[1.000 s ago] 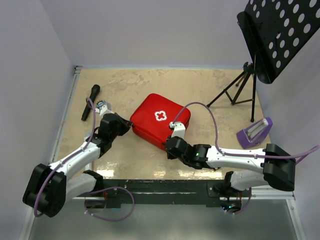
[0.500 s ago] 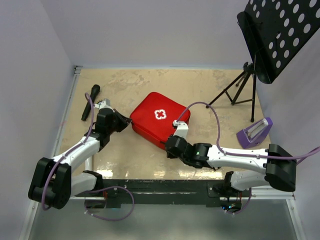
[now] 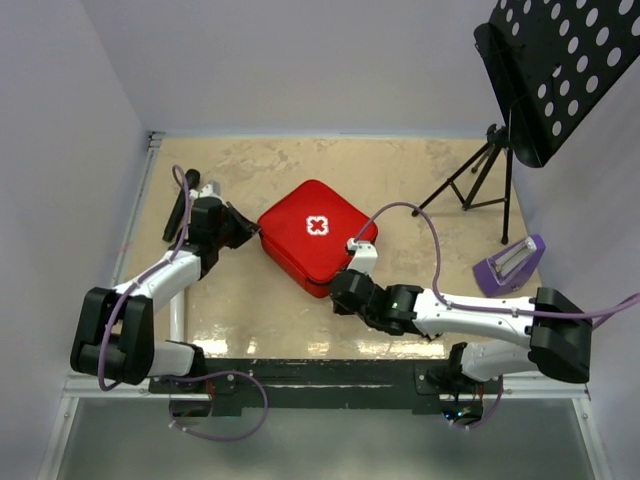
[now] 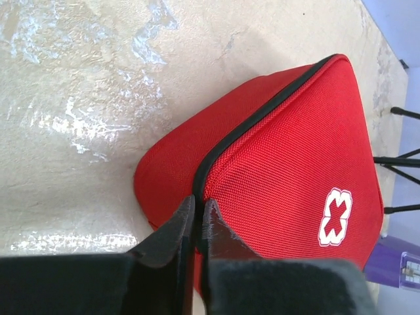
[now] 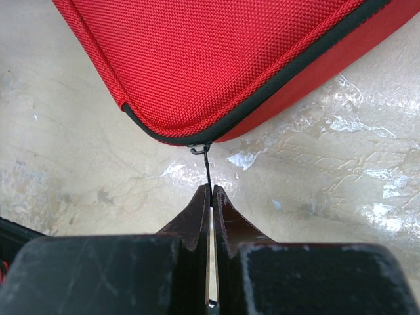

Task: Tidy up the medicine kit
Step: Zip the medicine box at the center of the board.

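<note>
Top external: medicine kit (image 3: pixel 318 235) lies zipped, cross up, mid-table (image 3: pixel 420 190), betw. both arms. Left claw (image 3: pixel 250 232) sits at its left corner, right claw (image 3: pixel 338 283) at its near corner. Black stick-like obj. (image 3: pixel 178 210) at far left; music stand (image 3: pixel 545 70) & purple item (image 3: pixel 510 262) on the right.

Left wrist: left claw (image 4: pixel 198 200) pinched tight against the kit's (image 4: pixel 289 170) black zip edge (image 4: pixel 262 115); poss. nipping it, can't tell.

Right wrist: right claw (image 5: pixel 211 189) clamped on the thin zip pull (image 5: pixel 207 164) at the kit's (image 5: pixel 216 59) corner.

Along top edge — music stand (image 3: pixel 560 70) cropped (top external), medicine kit (image 5: pixel 216 52) cut off (right wrist view)
</note>
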Motion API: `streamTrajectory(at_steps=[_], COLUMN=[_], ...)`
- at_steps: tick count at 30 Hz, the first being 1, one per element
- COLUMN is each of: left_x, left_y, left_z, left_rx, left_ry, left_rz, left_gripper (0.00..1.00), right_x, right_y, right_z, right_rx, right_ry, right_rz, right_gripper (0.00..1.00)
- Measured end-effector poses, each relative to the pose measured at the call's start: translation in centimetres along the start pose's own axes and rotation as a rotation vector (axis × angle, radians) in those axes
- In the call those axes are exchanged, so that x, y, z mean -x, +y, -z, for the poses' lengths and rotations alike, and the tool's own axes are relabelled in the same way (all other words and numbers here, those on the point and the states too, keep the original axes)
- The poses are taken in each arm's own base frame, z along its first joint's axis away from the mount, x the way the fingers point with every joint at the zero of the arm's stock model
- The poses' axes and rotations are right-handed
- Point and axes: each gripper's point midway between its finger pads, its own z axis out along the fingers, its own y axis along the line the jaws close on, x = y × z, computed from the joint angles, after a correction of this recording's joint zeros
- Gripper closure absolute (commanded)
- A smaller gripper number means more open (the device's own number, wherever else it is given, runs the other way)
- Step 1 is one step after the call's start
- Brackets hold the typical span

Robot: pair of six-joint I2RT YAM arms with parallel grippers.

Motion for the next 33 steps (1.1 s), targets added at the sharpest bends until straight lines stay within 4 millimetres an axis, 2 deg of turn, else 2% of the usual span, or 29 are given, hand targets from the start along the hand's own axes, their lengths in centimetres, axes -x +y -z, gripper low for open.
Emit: streamTrajectory(at_steps=[1, 2, 6, 8, 11, 14, 16, 20, 23, 27, 33], left_x=[0.0, 0.1, 2.6, 3.7, 4.5, 4.0, 2.0, -5.4, -9.6, -13.0, -17.9], left_y=[0.0, 0.0, 1.3, 1.3, -0.1, -2.0, -3.2, -6.0, -6.8, -7.4, -7.6], left_z=[0.0, 0.0, 0.5, 1.4, 3.7, 6.1, 7.2, 8.6, 9.2, 9.4, 8.3], left_rx=[0.0, 0.002, 0.074, 0.089, 0.048, -0.047, -0.107, -0.206, -0.217, -0.194, -0.144], left_ry=[0.002, 0.002, -0.066, -0.098, -0.135, -0.157, -0.13, 0.035, 0.134, 0.204, 0.295], left_rz=[-0.005, -0.013, -0.027, -0.026, -0.021, 0.003, 0.013, 0.017, 0.036, 0.055, 0.071], left_gripper=[0.56, 0.48, 0.22, 0.17, 0.16, 0.15, 0.14, 0.12, 0.1, 0.08, 0.09], right_x=[-0.1, -0.1, -0.4, -0.5, -0.4, -0.4, -0.5, -0.6, -0.6, -0.6, -0.5], right_y=[0.0, 0.0, -0.1, -0.1, -0.1, 0.0, 0.0, 0.0, 0.0, 0.0, 0.0], right_z=[-0.1, -0.2, -0.7, -0.9, -0.9, -1.1, -1.2, -1.5, -1.6, -1.5, -1.4], right_rx=[-0.002, -0.004, -0.022, -0.026, -0.028, -0.03, -0.034, -0.043, -0.047, -0.049, -0.046], right_ry=[0.001, 0.002, 0.01, 0.011, 0.012, 0.013, 0.016, 0.023, 0.026, 0.027, 0.027], right_rz=[0.004, 0.007, 0.034, 0.044, 0.061, 0.081, 0.096, 0.125, 0.14, 0.147, 0.145], right_gripper=[1.0, 1.0, 1.0, 1.0, 1.0, 1.0, 1.0, 1.0, 1.0, 1.0, 1.0])
